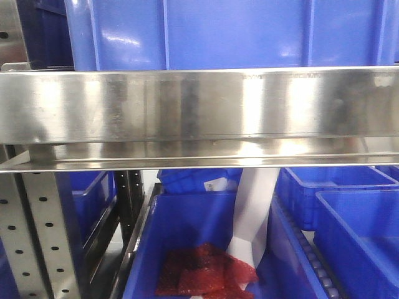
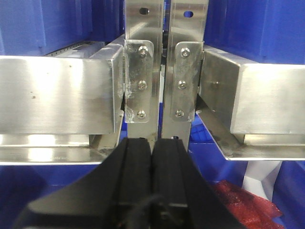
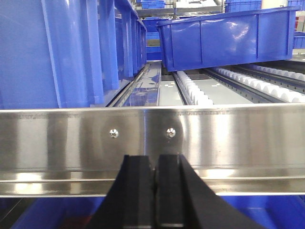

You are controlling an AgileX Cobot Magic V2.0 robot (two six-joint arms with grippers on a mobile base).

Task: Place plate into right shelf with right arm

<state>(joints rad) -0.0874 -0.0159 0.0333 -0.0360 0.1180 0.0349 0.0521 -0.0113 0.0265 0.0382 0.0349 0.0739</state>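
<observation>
The plate is out of view in every frame. The right shelf's shiny steel front lip point(image 1: 199, 106) crosses the whole front view. In the right wrist view that lip point(image 3: 224, 138) stands just ahead of my right gripper point(image 3: 156, 157), which is shut with nothing between its black fingers. My left gripper point(image 2: 152, 140) is also shut and empty. It points at the gap between two bolted steel uprights point(image 2: 140, 71), where the left and right shelf beams point(image 2: 267, 98) meet.
Big blue bins sit on the shelf point(image 1: 230, 31) and below it point(image 1: 355, 230). One lower bin holds a red mesh bag point(image 1: 202, 271) and a white sheet point(image 1: 255, 212). Behind the lip lie white roller tracks point(image 3: 200, 93) and a tilted blue bin point(image 3: 228, 40). A perforated upright point(image 1: 43, 237) stands at left.
</observation>
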